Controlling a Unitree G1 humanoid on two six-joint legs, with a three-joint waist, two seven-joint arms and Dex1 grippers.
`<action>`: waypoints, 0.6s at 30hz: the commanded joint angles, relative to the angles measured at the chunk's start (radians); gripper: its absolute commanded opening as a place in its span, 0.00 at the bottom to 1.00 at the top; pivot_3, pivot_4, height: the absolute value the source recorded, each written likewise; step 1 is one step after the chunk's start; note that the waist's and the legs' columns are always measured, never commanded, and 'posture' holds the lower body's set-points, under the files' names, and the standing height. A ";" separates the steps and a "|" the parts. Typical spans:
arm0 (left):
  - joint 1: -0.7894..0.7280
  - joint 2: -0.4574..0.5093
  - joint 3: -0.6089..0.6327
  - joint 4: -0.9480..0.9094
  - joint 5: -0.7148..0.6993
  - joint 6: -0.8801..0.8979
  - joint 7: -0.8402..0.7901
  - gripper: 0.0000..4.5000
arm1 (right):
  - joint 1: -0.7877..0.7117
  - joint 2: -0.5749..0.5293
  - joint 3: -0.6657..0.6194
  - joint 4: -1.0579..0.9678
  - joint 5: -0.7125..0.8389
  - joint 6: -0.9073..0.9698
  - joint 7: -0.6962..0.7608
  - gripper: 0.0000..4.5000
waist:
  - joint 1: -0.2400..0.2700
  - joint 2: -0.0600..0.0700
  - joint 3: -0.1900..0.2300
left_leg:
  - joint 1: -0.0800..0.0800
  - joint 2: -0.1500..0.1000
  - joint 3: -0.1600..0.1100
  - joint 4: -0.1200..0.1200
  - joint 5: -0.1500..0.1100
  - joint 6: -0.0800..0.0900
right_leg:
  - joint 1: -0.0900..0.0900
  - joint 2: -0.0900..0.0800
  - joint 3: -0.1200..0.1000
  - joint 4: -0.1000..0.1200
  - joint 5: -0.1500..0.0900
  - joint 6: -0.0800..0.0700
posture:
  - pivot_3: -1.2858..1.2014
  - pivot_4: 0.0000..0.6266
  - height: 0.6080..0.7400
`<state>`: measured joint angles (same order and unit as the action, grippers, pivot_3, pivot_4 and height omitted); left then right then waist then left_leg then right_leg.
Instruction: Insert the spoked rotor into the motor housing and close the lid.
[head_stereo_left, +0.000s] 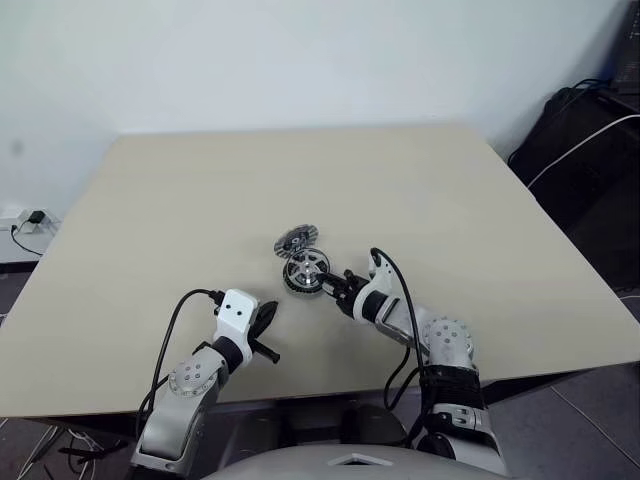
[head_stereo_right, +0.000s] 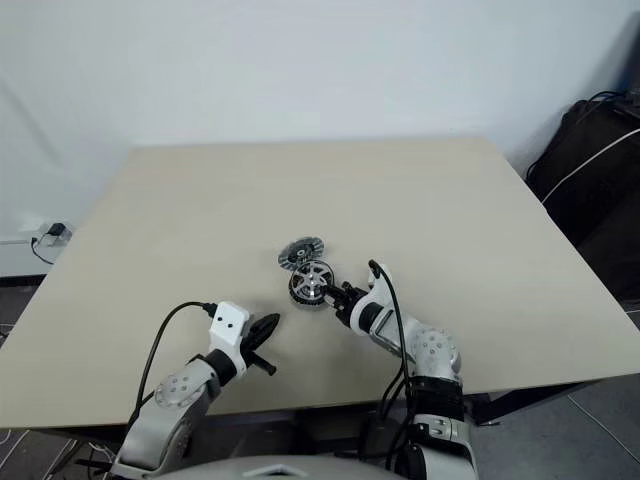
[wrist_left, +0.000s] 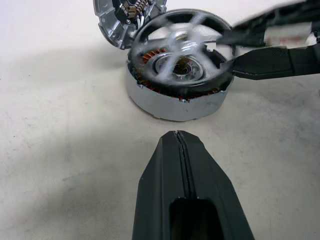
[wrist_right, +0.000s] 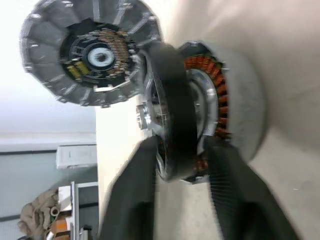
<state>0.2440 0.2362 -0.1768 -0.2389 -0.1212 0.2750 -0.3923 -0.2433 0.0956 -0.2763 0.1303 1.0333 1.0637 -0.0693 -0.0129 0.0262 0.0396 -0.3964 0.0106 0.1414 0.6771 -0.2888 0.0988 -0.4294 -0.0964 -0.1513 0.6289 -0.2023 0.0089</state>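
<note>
Beige bench (head_stereo_left: 200, 200) against a white wall carries the work near its front edge. Right gripper (head_stereo_left: 335, 283) has its jaws around the rotor (wrist_left: 180, 47), which sits tilted in the housing (wrist_left: 175, 100), not fully seated. Left gripper (head_stereo_left: 268, 322) rests with jaws closed, empty. Lid (head_stereo_left: 295, 241) waits just behind the housing, still off.

Evenly lit from above, soft shadows on the pale beige surface (head_stereo_left: 200, 200); motion-blurred black-rimmed spoked rotor (wrist_left: 177, 50) close up.
</note>
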 joint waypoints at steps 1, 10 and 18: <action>-0.008 -0.010 -0.008 -0.046 -0.001 -0.012 0.006 0.00 | 0.028 0.052 0.019 -0.031 0.001 0.019 -0.028 0.61 | 0.000 0.000 -0.001 | 0.000 0.000 0.000 0.000 0.000 0.000 | 0.000 0.000 0.000 0.000 0.000 0.000 | 0.52 0.00 1.00; -0.008 -0.014 -0.014 -0.037 -0.002 -0.017 0.003 0.00 | 0.037 0.002 -0.003 -0.176 0.020 0.015 -0.057 0.68 | 0.001 0.002 -0.003 | 0.000 0.000 0.000 0.000 0.000 0.000 | 0.000 0.000 0.000 -0.001 0.000 -0.001 | 0.52 0.00 1.00; -0.026 -0.015 -0.021 -0.020 -0.004 -0.019 -0.008 0.00 | 0.032 -0.111 0.110 -0.294 -0.161 -0.061 -0.033 0.53 | 0.001 0.002 -0.002 | -0.001 0.000 0.000 0.000 0.000 0.000 | 0.000 0.000 0.000 -0.001 -0.001 -0.001 | 0.52 0.00 1.00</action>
<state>0.2374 0.2262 -0.1939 -0.2383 -0.1215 0.2748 -0.3952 -0.1992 0.0028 -0.2195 -0.1045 0.9228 1.0342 -0.1311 -0.0116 0.0285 0.0374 -0.3970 0.0103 0.1418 0.6772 -0.2890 0.0992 -0.4298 -0.0966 -0.1509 0.6282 -0.2030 0.0079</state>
